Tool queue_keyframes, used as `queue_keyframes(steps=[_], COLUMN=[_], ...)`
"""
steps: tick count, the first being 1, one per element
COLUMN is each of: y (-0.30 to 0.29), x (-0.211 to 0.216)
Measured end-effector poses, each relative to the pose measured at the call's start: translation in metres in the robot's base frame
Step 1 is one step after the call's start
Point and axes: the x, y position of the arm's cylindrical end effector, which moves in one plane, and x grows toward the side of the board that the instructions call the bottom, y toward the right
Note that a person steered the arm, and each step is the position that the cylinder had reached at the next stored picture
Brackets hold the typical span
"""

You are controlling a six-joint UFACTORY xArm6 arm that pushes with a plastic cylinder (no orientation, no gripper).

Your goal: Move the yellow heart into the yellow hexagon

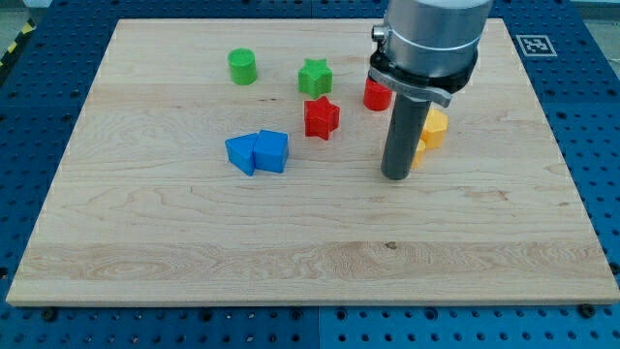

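My tip (396, 175) set on pale grained wood board (145, 242), holding nothing, yellow block (435, 127) just beside at view's right, partly hidden, shape unclear, heart vs hexagon cannot be told, matte red star (322, 117) to left.

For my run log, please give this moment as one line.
my tip: touching yellow blocks' left | yellow blocks: together, partly hidden, shapes unclear | red star block: left of rod

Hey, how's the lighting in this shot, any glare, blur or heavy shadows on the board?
Camera view: even, soft light, no glare on the wooden board; focus sharp throughout; only faint shadows under the blue blocks and beside my tip, which hides part of the yellow blocks.
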Motion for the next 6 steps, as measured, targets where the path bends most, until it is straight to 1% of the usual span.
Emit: queue_keyframes(steps=[2,3,6], y=[0.02,0.019,-0.021], x=[-0.017,-0.018,-0.023])
